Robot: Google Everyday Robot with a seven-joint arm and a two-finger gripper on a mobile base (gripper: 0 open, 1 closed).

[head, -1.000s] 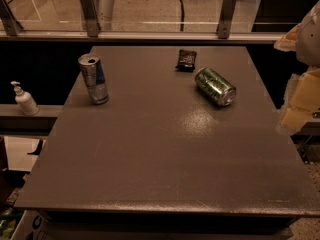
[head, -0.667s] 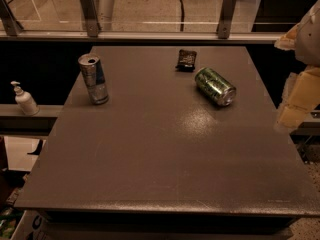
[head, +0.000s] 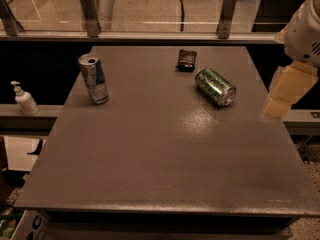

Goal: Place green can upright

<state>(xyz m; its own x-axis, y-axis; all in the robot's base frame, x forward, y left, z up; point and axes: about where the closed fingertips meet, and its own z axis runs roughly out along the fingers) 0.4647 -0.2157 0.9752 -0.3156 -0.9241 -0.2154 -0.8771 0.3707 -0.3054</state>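
The camera view shows 1 flat, matte grey counter (head: 165, 169). The green can (head: 215, 86), a smooth metal cylinder with light and dark markings, lies on its side near the far right corner. The claw (head: 284, 91), pale and blocky, hangs off the right edge, apart from the can; how open it is cannot be told. 1 slim silver-and-blue can (head: 93, 79) stands upright near the left edge. 1 dark crinkled packet (head: 186, 60) lies by the far edge.

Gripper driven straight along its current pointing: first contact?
Probably bare table near its right edge, over which the gripper points down-left. The green can lies off that line. Depth unclear; it could miss the edge.
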